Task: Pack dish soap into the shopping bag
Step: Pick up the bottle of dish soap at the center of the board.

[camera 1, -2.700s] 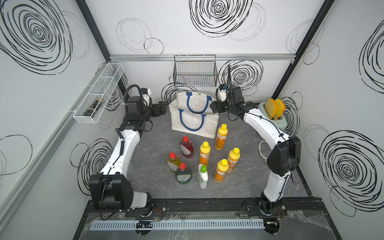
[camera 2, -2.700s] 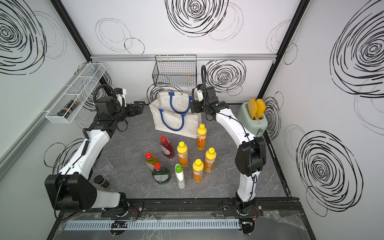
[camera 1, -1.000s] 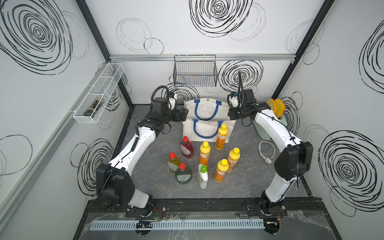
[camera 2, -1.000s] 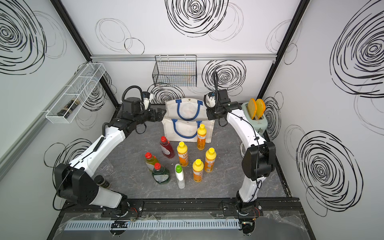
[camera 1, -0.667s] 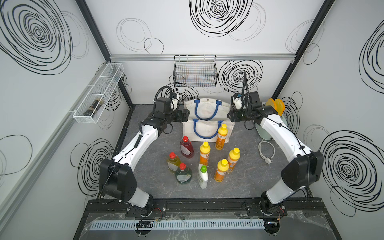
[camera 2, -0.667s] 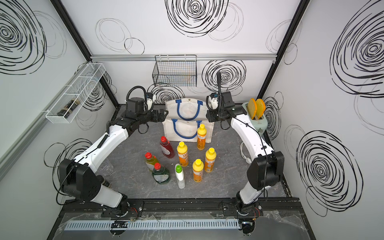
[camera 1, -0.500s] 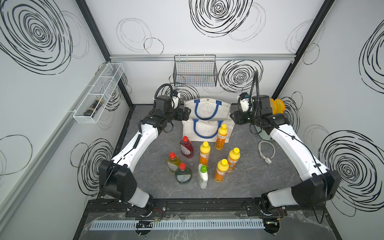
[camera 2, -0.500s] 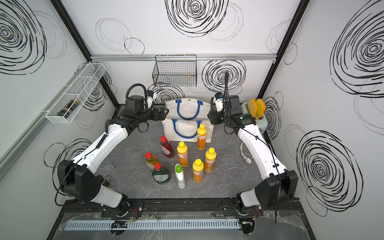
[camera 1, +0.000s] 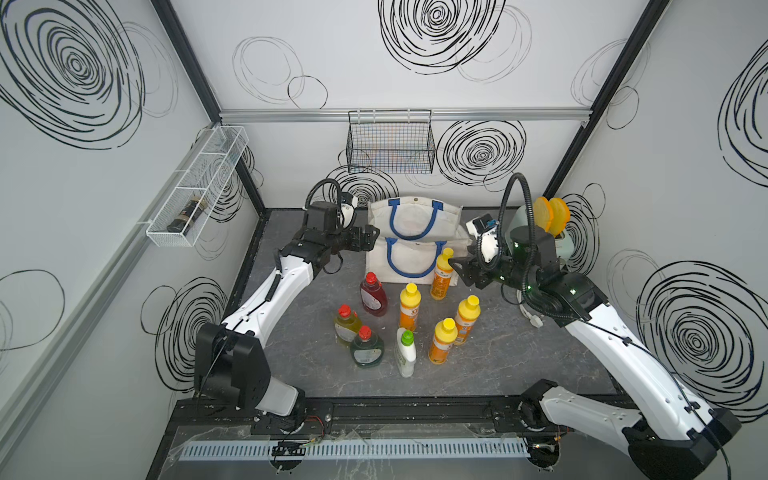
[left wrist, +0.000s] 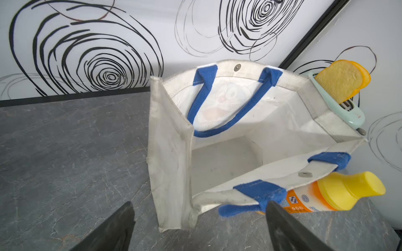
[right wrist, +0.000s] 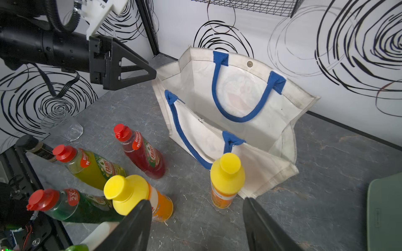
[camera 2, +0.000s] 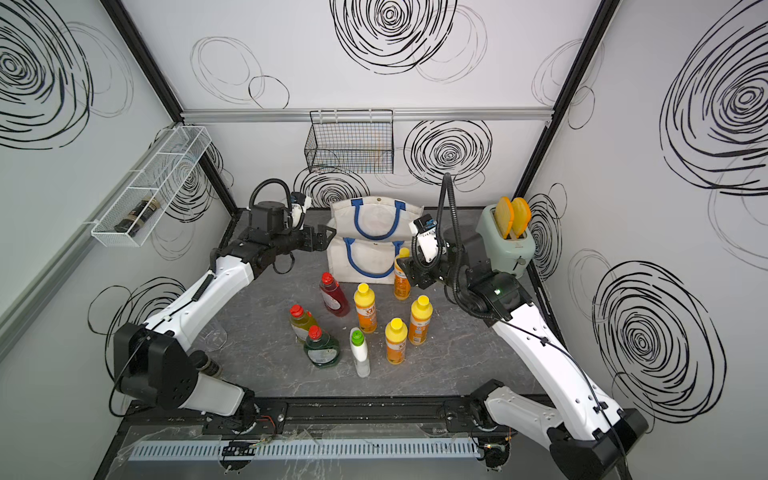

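Note:
The white shopping bag (camera 1: 415,243) (camera 2: 370,249) with blue handles stands open at the back; its inside (left wrist: 226,160) holds nothing. Dish soap stands in front: several tall orange bottles, one (camera 1: 441,274) (right wrist: 226,180) touching the bag's front; three red-capped ones, red (camera 1: 372,293), yellow (camera 1: 346,324) and green (camera 1: 365,349); a white one (camera 1: 405,353). My left gripper (camera 1: 371,239) (left wrist: 200,204) is open at the bag's left edge. My right gripper (camera 1: 455,266) (right wrist: 196,201) is open and holds nothing, just right of that orange bottle.
A mint toaster (camera 1: 557,241) with two bread slices stands behind my right arm. A black wire basket (camera 1: 390,145) hangs on the back wall, a white wire shelf (camera 1: 199,187) on the left wall. A drinking glass (camera 2: 214,334) and a dark jar (camera 2: 205,361) sit near the left arm's base.
My right gripper has opened, left the bag's right top edge and dropped forward beside the orange bottle. The left gripper has stayed open at the bag's left side.

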`<action>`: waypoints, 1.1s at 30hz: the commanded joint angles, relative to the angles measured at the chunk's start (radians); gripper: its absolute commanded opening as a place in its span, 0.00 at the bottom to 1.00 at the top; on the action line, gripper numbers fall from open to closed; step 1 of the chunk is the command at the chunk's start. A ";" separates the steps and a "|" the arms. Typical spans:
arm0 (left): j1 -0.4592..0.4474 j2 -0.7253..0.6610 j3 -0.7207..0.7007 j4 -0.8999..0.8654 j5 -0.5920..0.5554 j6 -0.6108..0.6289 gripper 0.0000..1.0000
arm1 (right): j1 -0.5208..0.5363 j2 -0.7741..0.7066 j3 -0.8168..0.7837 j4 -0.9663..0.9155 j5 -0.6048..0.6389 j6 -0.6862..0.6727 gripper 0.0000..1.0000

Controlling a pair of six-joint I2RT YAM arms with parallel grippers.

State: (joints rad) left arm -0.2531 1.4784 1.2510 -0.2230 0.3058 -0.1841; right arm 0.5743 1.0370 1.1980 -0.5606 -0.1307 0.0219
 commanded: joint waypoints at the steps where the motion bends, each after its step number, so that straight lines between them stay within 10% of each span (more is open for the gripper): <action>1: 0.000 -0.047 -0.010 0.078 0.029 -0.008 0.96 | 0.046 -0.038 -0.022 -0.052 0.068 0.010 0.73; 33: -0.004 -0.037 -0.026 0.088 0.045 -0.013 0.96 | 0.139 -0.271 -0.252 -0.148 0.204 0.336 0.70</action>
State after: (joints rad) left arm -0.2543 1.4494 1.2324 -0.1818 0.3336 -0.1879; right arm 0.7055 0.7803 0.9691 -0.7330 0.0605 0.3065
